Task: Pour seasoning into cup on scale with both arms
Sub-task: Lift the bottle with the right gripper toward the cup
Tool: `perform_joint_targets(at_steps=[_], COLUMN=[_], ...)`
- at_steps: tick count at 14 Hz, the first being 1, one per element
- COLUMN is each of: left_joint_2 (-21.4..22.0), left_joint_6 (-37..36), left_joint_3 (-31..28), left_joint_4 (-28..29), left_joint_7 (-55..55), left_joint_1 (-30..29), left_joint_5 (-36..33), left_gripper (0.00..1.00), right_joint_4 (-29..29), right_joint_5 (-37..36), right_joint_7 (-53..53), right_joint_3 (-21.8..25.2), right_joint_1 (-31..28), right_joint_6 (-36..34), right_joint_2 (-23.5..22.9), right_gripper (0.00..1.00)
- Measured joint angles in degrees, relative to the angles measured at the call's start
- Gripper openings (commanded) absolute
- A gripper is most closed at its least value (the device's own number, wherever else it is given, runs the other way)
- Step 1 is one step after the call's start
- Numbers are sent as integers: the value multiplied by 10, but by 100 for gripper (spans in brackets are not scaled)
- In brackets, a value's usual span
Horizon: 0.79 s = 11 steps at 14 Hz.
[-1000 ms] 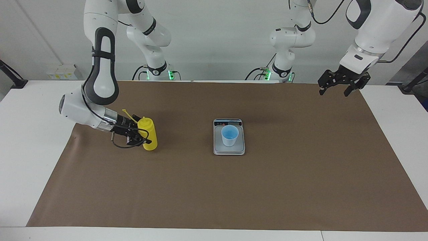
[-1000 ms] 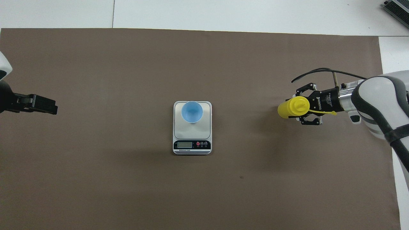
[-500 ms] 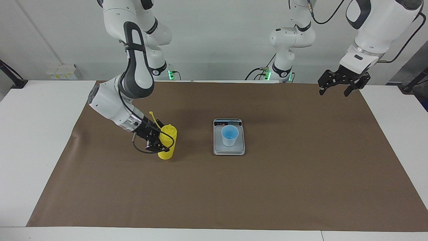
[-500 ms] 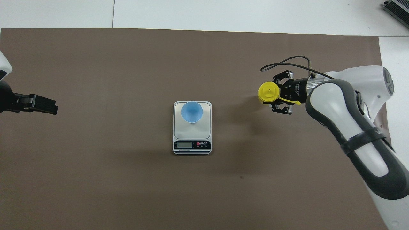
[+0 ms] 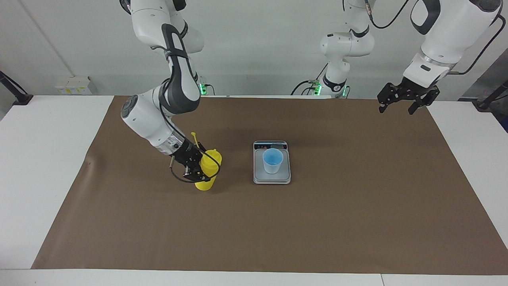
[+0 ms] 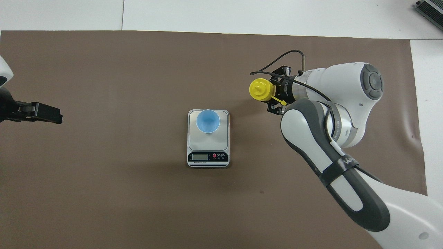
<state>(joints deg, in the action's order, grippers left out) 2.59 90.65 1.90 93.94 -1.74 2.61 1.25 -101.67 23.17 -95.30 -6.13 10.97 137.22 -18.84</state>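
Observation:
The yellow seasoning bottle (image 5: 209,171) is held about upright in my right gripper (image 5: 197,171), which is shut on its side. It is low over the brown mat, beside the scale toward the right arm's end; I cannot tell whether its base touches. In the overhead view the bottle (image 6: 261,90) shows its nozzle and its cap strap hangs loose by the right gripper (image 6: 274,98). The pale-blue cup (image 5: 273,161) (image 6: 207,121) stands upright on the silver-grey scale (image 5: 272,178) (image 6: 207,142). My left gripper (image 5: 398,106) (image 6: 41,114) waits open and empty, high over the mat's edge at its own end.
A brown mat (image 5: 357,206) covers most of the white table (image 5: 35,159). The scale's dark display strip (image 6: 207,157) faces the robots. A small white box (image 5: 75,85) sits at the table's edge by the wall. A grey device (image 6: 429,10) lies at a far corner.
My right gripper has carried the bottle toward the scale and a little farther from the robots, its arm swinging in over the mat. The left arm, cup and scale have not moved.

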Motion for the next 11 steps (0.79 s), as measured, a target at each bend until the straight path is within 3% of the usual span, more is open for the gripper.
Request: perform_joint_targets(at_steps=[5, 8, 11], left_joint_2=[0, 0, 0], left_joint_6=[0, 0, 0], left_joint_3=[0, 0, 0], left_joint_4=[0, 0, 0], left_joint_7=[0, 0, 0], left_joint_1=[0, 0, 0], left_joint_5=[0, 0, 0], left_gripper=[100, 100, 100], right_joint_4=[42, 43, 43], right_joint_5=[-275, -380, -547], right_joint_7=[-161, -173, -181], right_joint_3=[0, 0, 0], right_joint_1=[76, 96, 106], right_joint_6=[56, 58, 59], right_joint_2=[-25, -34, -47], right_gripper=[0, 0, 0])
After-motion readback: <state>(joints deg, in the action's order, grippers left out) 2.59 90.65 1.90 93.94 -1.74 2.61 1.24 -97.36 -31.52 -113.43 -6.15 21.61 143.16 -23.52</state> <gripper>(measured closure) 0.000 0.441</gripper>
